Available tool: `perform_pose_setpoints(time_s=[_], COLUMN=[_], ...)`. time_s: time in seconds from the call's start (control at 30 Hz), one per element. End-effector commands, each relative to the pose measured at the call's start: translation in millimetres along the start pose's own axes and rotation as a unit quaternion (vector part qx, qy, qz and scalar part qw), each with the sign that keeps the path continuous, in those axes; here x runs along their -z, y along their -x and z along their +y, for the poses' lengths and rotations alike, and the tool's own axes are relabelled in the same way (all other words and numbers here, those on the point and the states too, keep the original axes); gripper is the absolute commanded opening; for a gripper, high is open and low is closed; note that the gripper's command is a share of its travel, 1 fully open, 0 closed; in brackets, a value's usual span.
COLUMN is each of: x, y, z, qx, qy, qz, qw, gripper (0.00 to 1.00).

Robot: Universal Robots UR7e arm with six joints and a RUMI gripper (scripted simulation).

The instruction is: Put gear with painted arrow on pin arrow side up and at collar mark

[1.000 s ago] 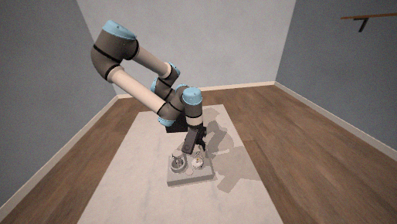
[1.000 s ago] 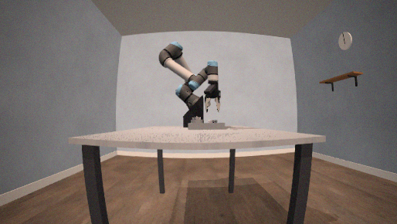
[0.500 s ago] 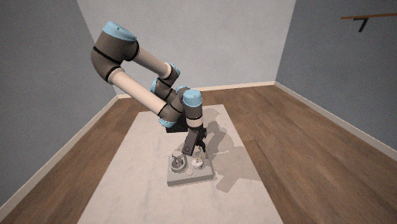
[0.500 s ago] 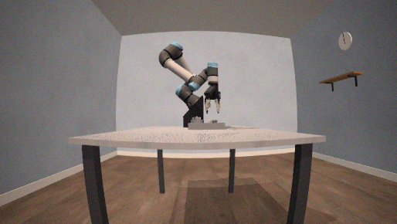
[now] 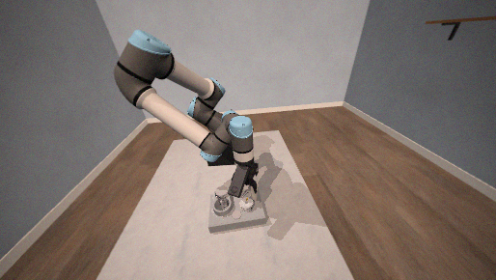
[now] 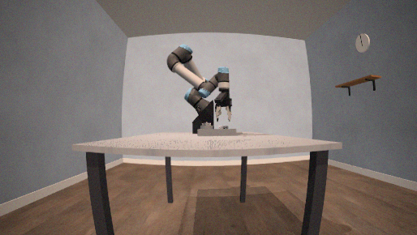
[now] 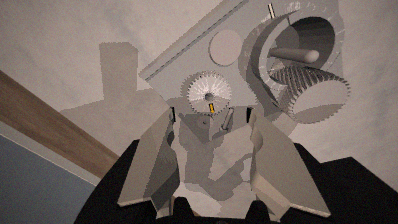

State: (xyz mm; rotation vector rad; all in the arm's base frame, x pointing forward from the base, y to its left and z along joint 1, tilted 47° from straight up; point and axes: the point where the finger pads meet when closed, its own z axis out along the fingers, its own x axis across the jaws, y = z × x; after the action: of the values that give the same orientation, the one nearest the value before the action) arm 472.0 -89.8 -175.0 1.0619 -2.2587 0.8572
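We see the loose gear (image 7: 209,93) lying flat on the grey base plate (image 7: 175,65), a pale, finely toothed disc with a small centre hole and a short orange-yellow arrow painted on its upper face. Its arrow side faces up, and it is not on the pin (image 7: 293,54).

Beside the gear, further along the plate, a plain round disc (image 7: 225,47) lies flush with the surface. Beyond that stands the pin, a smooth grey cylinder ringed by a wide, thin-walled collar (image 7: 327,25) with fine tick marks along its rim. A second, thicker gear (image 7: 312,92) with coarse ribbed teeth sits against the collar.

Above the gear hangs the pincer (image 7: 211,131), its two broad, matte wedge-shaped fingers spread apart with nothing between them. In the exterior view the pincer (image 6: 223,114) hovers apart from the plate (image 6: 217,131), not touching it.

The plate rests on the counter (image 6: 162,143), a pale speckled slab on dark square legs.
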Motion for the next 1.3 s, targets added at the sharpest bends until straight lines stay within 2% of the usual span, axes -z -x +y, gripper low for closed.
perform_pose_setpoints(time_s=[0.0, 0.53, 1.27], x=[-4.3, -14.2, -15.0], y=[0.3, 0.5, 0.5], z=[-0.3, -0.2, -0.2], qx=[0.000, 0.000, 0.000], qy=[-0.001, -0.001, -0.001], qz=[-0.001, -0.001, -0.001], qw=[1.000, 1.000, 1.000], gripper=[0.54, 0.54, 0.54])
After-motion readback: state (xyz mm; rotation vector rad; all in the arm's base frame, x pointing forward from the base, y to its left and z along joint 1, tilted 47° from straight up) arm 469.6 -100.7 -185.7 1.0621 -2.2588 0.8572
